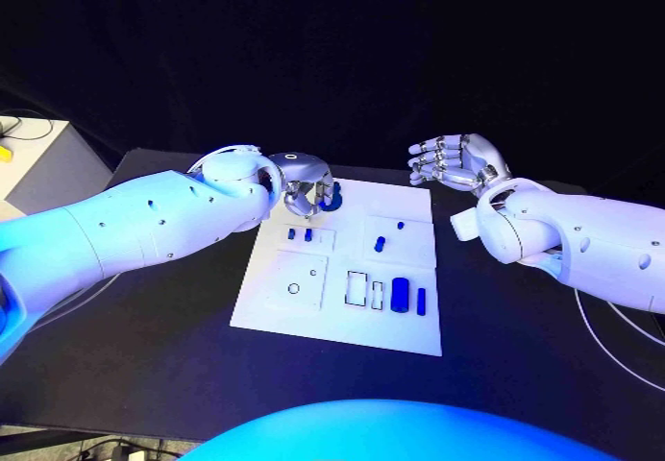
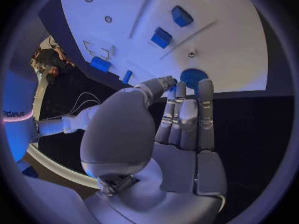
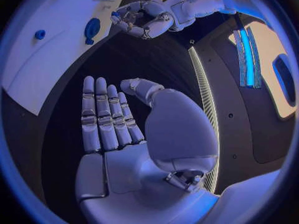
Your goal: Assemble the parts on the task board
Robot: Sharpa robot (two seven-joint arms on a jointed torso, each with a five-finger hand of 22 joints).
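Head view has the left robot hand (image 1: 303, 186) at the far edge of the white board (image 1: 298, 298), fingertips pinching a small blue block beside a round blue disc (image 1: 332, 197). The left wrist view shows its fingertips (image 2: 206, 87) touching or just short of that disc (image 2: 194, 77); how firmly the robot hand clamps the block I cannot tell. The right robot hand (image 1: 461, 161) hovers beyond the board's other far corner, fingers apart, holding nothing.

Risks, as I judge them: a shallow fingertip grip could let the block slip and skate off the board onto the black worktop (image 1: 153, 346). The 2 small blue blocks (image 2: 171, 27) just past the fingertips could be knocked if the robot hand sweeps forward. Tilting the block while seating it could jam it.
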